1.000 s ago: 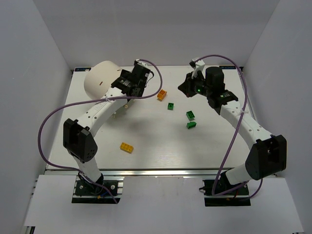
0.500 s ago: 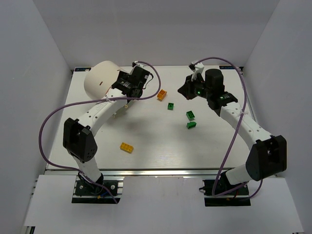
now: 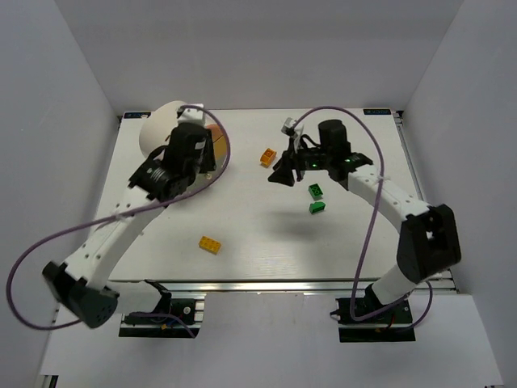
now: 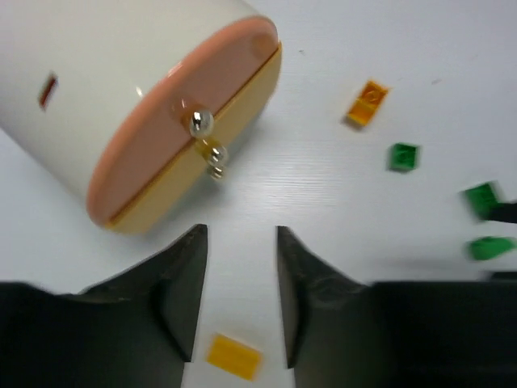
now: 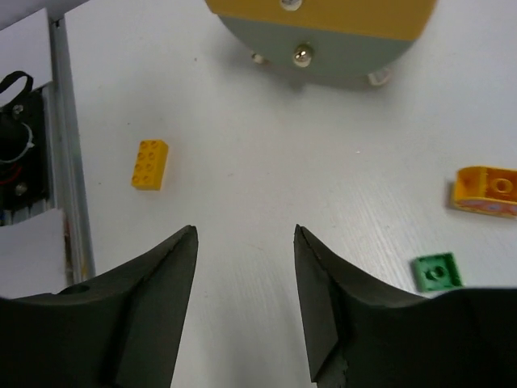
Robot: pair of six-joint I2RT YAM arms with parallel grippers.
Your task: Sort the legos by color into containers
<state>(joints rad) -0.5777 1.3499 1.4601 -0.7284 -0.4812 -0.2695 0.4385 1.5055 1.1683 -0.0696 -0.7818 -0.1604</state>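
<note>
Left gripper (image 3: pixel 192 158) is hovering above the table (image 3: pixel 266 242), in front of the drum's right end; can't tell its gap from the top view. Right gripper (image 3: pixel 283 171) is reaching left over mid-table, just below the orange lego (image 3: pixel 268 157); its gap isn't readable here either. One green lego (image 3: pixel 315 191) and a second green lego (image 3: pixel 317 208) are lying close together, just right of the right gripper. Yellow lego (image 3: pixel 211 244) is sitting alone toward the near edge, well apart from the others. Drum is lying on its side at the far left, with the orange front (image 3: pixel 213 133) facing right

Left wrist: left gripper (image 4: pixel 238 299) is showing fingers (image 4: pixel 182 291) narrowly apart, gripping nothing. Yellow lego (image 4: pixel 234 356) is lying on the table below the gap. Drum (image 4: pixel 105 65) is filling the upper left, with the orange front (image 4: pixel 174 113) sitting over the yellow front (image 4: pixel 218 121), each with a knob (image 4: pixel 200 123). Orange lego (image 4: pixel 367 103) and three green legos (image 4: pixel 403 156) are spreading out to the right, the two by the edge blurred

Right wrist: right gripper (image 5: pixel 246 299) is showing fingers (image 5: pixel 153 307) moderately wide, gripping nothing. Drum face is sitting at the top edge, yellow front (image 5: pixel 323 14) above grey front (image 5: pixel 339 61). Yellow lego (image 5: pixel 150 164) is lying left, near the rail (image 5: pixel 69 162). Orange lego (image 5: pixel 485 190) is at the right edge, and a green lego (image 5: pixel 436 271) is lying just beside the right finger
</note>
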